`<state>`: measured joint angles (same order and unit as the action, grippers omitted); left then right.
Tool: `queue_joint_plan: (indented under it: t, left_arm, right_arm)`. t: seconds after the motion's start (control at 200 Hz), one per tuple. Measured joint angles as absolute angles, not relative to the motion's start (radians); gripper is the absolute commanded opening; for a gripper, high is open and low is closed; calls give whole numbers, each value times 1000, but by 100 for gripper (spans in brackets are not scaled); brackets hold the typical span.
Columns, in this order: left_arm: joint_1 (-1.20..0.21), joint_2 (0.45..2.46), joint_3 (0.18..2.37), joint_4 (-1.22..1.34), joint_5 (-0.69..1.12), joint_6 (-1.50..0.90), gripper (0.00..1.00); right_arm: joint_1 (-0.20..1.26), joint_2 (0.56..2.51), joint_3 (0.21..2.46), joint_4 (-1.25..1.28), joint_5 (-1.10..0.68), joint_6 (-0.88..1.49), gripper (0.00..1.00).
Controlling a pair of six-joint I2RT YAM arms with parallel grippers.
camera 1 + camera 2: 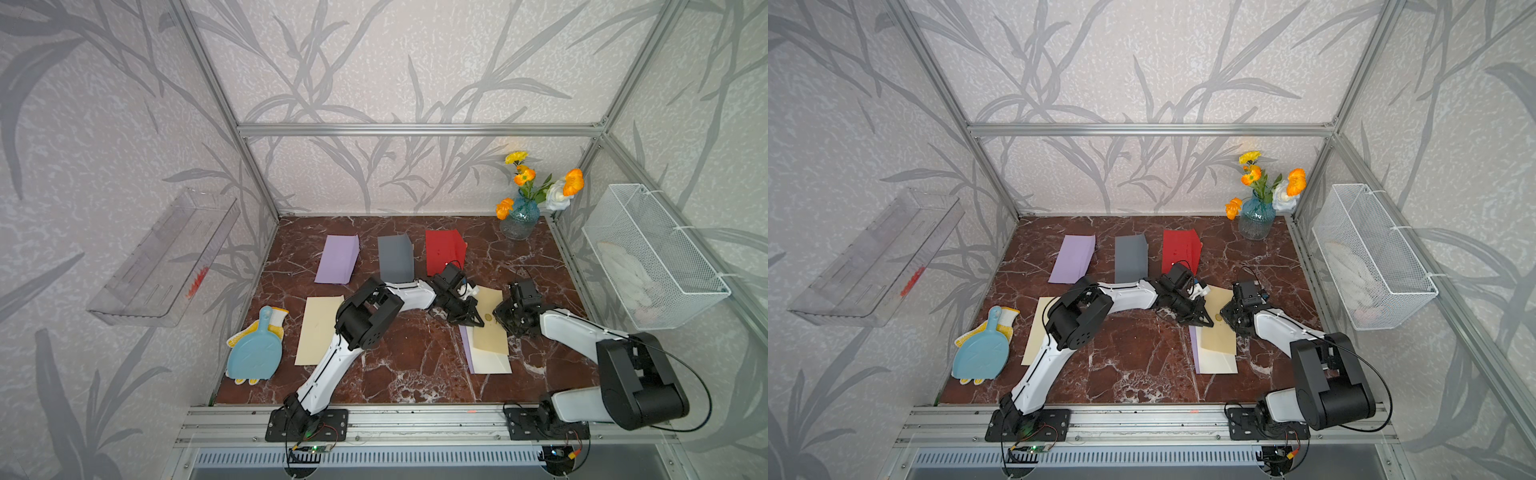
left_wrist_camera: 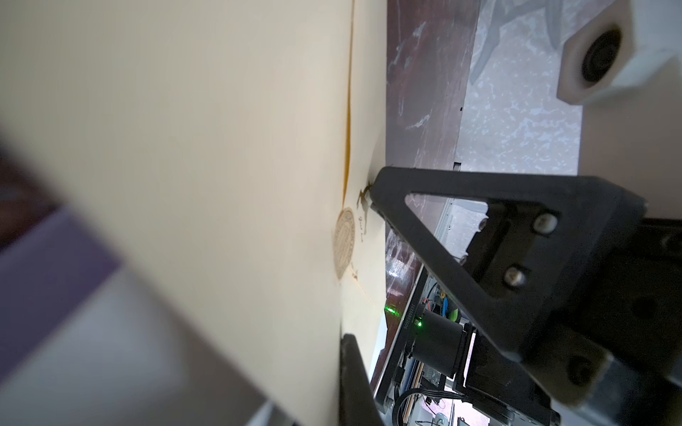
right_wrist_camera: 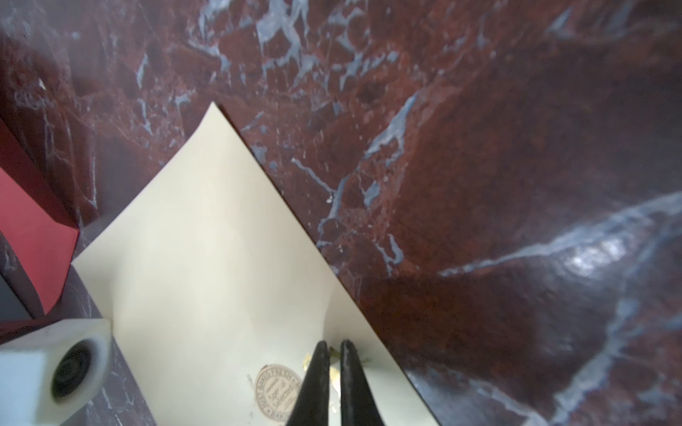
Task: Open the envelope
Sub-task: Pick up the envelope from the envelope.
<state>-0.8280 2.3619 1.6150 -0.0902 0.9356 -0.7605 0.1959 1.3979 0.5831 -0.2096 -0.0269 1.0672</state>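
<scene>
Both elbows raised — left gripper [image 1: 478, 321], right gripper [image 1: 500, 316] pinch envelope [image 1: 492, 338].

Soft, even light in here; both top views are crisp but bowed at the edges. White glare streaks the glossy red-brown marble counter [image 3: 479, 166] in the right wrist view. The cream paper envelope [image 2: 184, 129] blurs near the left wrist lens.

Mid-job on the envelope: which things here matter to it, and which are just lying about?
Job: cream envelope with round seal, left gripper, right gripper.
Lying about: purple envelope, grey envelope, red envelope, other cream envelope, blue dustpan, flower vase, wire basket.
</scene>
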Motion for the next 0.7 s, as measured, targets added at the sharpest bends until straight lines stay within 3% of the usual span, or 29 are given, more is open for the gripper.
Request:
queue_joint_plan:
  t: [0.405,0.7]
  left_arm:
    - [-798,2208,1571,-101,902,-629,0]
    - [-742,2030,1496,-106,871,-529,0]
  right_arm:
    - [293,1140,681,-349,77,931,33]
    - [399,1140,787,-352,156,830,40]
